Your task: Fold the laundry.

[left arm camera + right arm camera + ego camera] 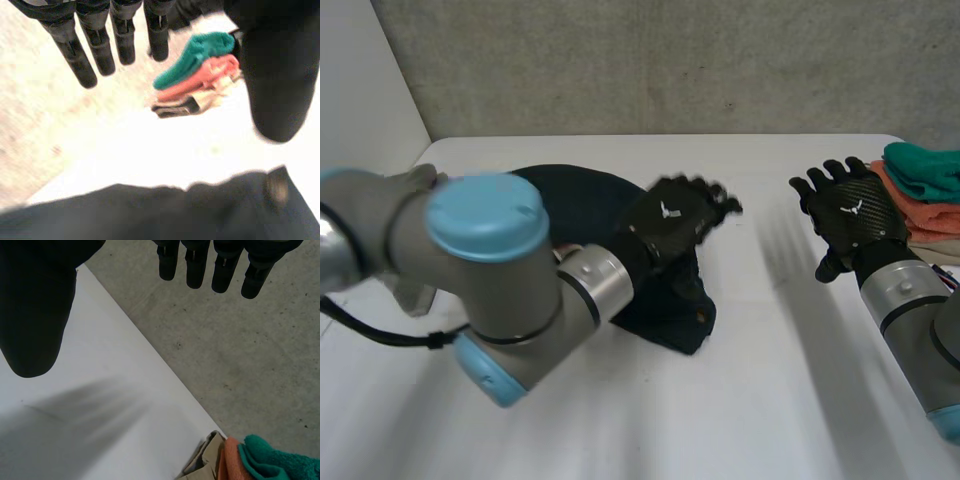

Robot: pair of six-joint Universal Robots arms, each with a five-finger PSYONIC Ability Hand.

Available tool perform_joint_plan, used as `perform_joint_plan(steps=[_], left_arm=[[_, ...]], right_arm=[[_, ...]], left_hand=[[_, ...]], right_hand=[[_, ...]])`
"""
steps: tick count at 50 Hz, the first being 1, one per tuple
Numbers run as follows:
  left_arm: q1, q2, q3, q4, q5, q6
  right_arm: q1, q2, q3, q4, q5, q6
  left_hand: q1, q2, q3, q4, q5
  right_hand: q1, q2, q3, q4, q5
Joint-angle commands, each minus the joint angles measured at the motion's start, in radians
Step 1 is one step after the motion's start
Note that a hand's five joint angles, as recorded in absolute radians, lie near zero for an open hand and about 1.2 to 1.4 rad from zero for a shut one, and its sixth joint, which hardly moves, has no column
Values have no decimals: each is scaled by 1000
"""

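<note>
Dark navy garment (582,205) is laid on the white bench (760,360), and the left robot hand (672,218) is held over its right part with fingers straight and nothing gripped. The right robot hand (850,212) is held open and empty just beside a stack of folded cloths (925,190), teal on top.

The left arm (490,270) bends in from the left edge of the table (770,380), and the left hand (670,222) is palm down over the middle, its fingers (80,60) straight and the thumb spread wide. The right arm (910,300) reaches along the right edge. The right hand (850,215) is flat, its fingers (197,265) straight and splayed, the thumb apart.
</note>
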Motion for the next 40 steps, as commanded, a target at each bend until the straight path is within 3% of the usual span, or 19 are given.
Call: perform_joint_plan(steps=[1,9,13,16,20,29,33,34,37,38,39,40], left_arm=[[129,275,-131,-2,-6,7],[356,455,-288,3,-4,8],[470,454,-314,0,-3,11],[554,379,-319,-9,-3,29],[593,267,-310,-29,-1,77],[611,3,-207,-35,8,281],[603,-79,-124,-31,8,290],[600,-89,-109,-31,6,290],[591,-123,-64,-29,6,284],[587,-128,-61,-28,6,283],[577,-134,-58,-25,6,280],[571,-134,-58,-21,6,278]], right_arm=[[14,-32,-26,54,1,-1],[130,-43,-185,307,15,112],[173,1,-328,480,4,260],[199,125,-463,587,-3,353],[267,286,-618,635,1,421],[340,501,-716,597,6,427],[343,535,-715,514,12,422],[345,540,-712,491,12,421],[343,538,-708,470,14,418],[345,529,-702,463,12,410],[345,525,-698,462,12,406],[343,517,-693,462,12,398]], left_hand=[[-112,-111,-115,-102,-99],[-123,-122,-127,-114,-111],[-123,-122,-127,-114,-111],[-112,-111,-115,-102,-99],[-103,-102,-106,-94,-90],[-100,-99,-103,-91,-87],[-79,-78,-83,-70,-67],[-53,-52,-57,-44,-40],[266,267,263,275,279],[395,396,392,404,408],[760,761,756,769,772],[961,962,957,970,974]], right_hand=[[-57,-38,-40,-41,-47],[-57,-38,-40,-41,-47],[-57,-38,-40,-41,-47],[-57,-38,-40,-41,-47],[-57,-38,-40,-41,-47],[-35,-16,-18,-19,-25],[176,195,193,192,186],[345,364,362,361,355],[795,813,811,810,804],[1161,1180,1178,1177,1171],[1165,1184,1182,1181,1175],[1165,1184,1182,1181,1175]])
